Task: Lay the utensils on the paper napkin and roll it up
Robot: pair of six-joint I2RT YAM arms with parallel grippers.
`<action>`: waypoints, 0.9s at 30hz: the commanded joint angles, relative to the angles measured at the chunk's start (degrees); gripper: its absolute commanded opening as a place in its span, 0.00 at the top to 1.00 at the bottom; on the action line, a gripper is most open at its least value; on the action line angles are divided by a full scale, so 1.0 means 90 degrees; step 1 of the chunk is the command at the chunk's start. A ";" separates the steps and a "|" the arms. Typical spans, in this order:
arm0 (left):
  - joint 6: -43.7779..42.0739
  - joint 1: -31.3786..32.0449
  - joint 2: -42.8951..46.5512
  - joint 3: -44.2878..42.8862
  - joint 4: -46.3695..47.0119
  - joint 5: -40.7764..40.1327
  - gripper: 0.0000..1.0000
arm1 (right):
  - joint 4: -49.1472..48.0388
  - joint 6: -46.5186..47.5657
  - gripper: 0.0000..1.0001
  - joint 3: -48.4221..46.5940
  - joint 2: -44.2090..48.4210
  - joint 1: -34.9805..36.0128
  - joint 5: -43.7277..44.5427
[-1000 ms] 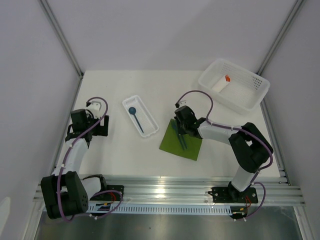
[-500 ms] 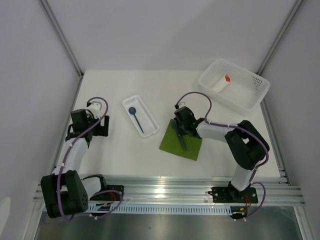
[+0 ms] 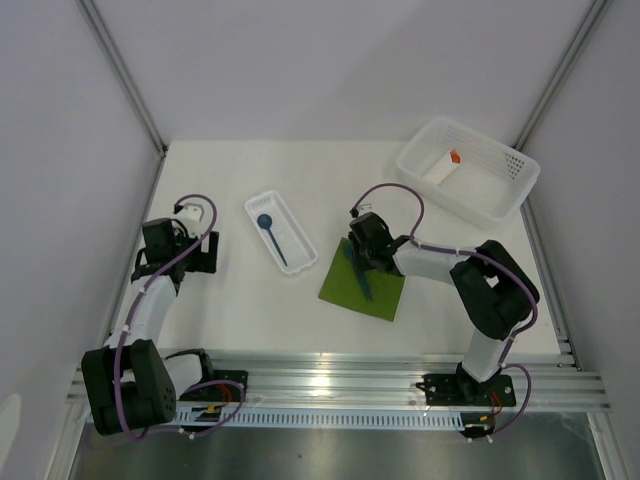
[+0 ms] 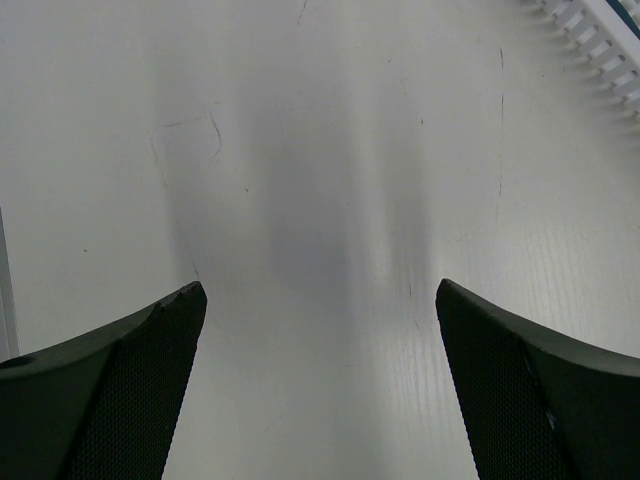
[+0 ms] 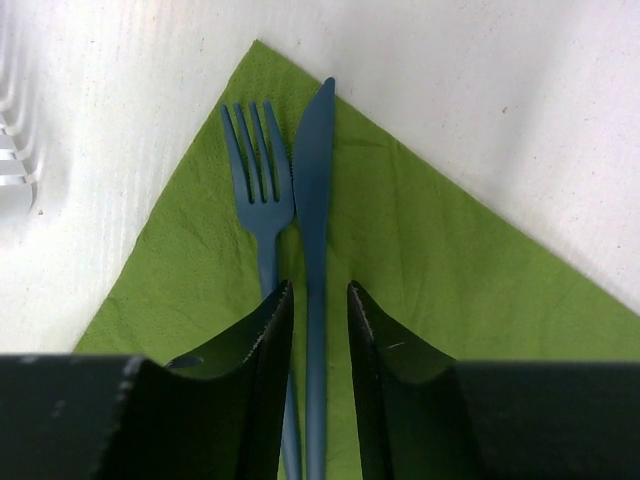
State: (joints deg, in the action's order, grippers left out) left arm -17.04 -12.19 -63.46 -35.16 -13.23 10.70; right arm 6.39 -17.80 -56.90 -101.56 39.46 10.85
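Note:
The green paper napkin (image 3: 380, 292) (image 5: 430, 240) lies diagonally at mid table. A blue fork (image 5: 258, 170) and a blue knife (image 5: 313, 180) lie side by side on it, tips toward its far corner. My right gripper (image 3: 357, 258) (image 5: 318, 288) hovers low over them. Its jaws are a little apart, straddling the knife's handle with a gap on each side. The blue spoon (image 3: 272, 240) rests in the narrow white tray (image 3: 296, 252). Over bare table at the left, my left gripper (image 3: 200, 255) (image 4: 320, 290) is wide open and empty.
A white perforated basket (image 3: 520, 185) at the back right holds a white piece with an orange tip (image 3: 443, 165). The tray's ribbed edge (image 5: 10, 160) shows just left of the napkin. Grey walls close in the table on both sides.
My right gripper's jaws have parted from around the knife handle, which now lies free on the napkin. The arm shifted only slightly. The left arm has not moved.

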 commanded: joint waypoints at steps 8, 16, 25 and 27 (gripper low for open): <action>-0.0196 -0.0062 0.0078 -0.0283 -0.0169 -0.0065 0.00 | 0.0228 0.0581 0.67 -0.0922 0.1079 0.0068 0.0279; -0.0460 -0.0062 0.0547 0.0185 -0.0229 -0.0633 0.01 | -0.0086 0.0972 0.68 -0.3108 -0.0637 0.0712 -0.0842; -0.0392 -0.0062 0.0431 0.0186 -0.0209 -0.0535 0.01 | 0.0022 0.1021 0.69 -0.4585 -0.2553 0.1103 -0.1566; -0.0402 -0.0072 0.0362 0.0166 -0.0199 -0.0554 0.01 | 0.0041 0.1002 0.69 -0.4644 -0.2728 0.1152 -0.1674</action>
State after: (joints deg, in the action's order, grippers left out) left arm -20.01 -12.23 -59.42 -33.54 -15.68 6.09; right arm 6.46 -9.74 -95.13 -125.23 49.23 -1.02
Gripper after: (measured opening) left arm 0.994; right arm 0.310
